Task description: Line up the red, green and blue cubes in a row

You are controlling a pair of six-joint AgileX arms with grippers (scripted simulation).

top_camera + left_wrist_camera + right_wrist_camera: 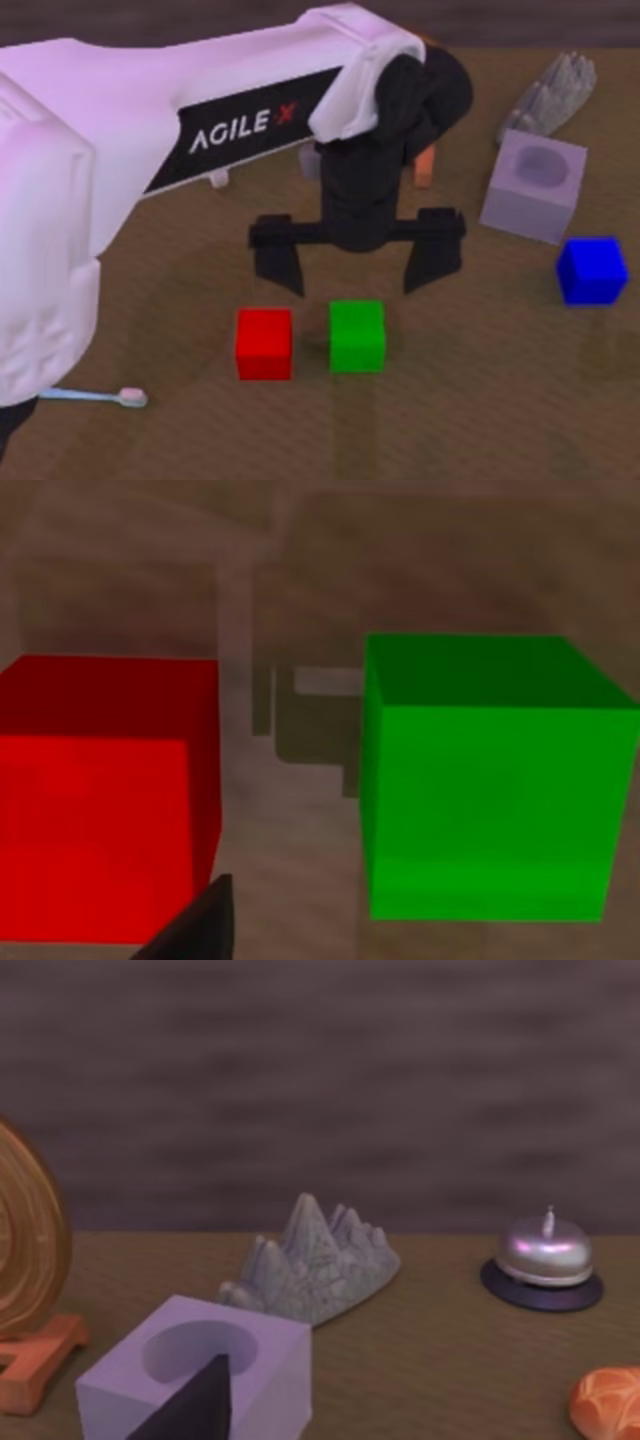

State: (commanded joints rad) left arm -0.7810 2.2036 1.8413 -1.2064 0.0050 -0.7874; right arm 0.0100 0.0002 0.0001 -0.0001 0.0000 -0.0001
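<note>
Reaching across the table [500,420] from the left, my left arm [150,130] fills much of the top view — its gripper [355,265] hangs with jaws spread wide and empty, just beyond the red and green cubes. To the right sits the lilac block [533,186] with its round hollow, a grey jagged rock [555,95] behind it. The red cube [264,343] and green cube [357,335] stand side by side, a small gap between them; the blue cube [591,269] lies well apart at the right, near the lilac block. My right gripper [190,1410] shows only one dark fingertip near that block — whether it is open I cannot tell. A thin toothbrush [100,396] lies at the near left.
</note>
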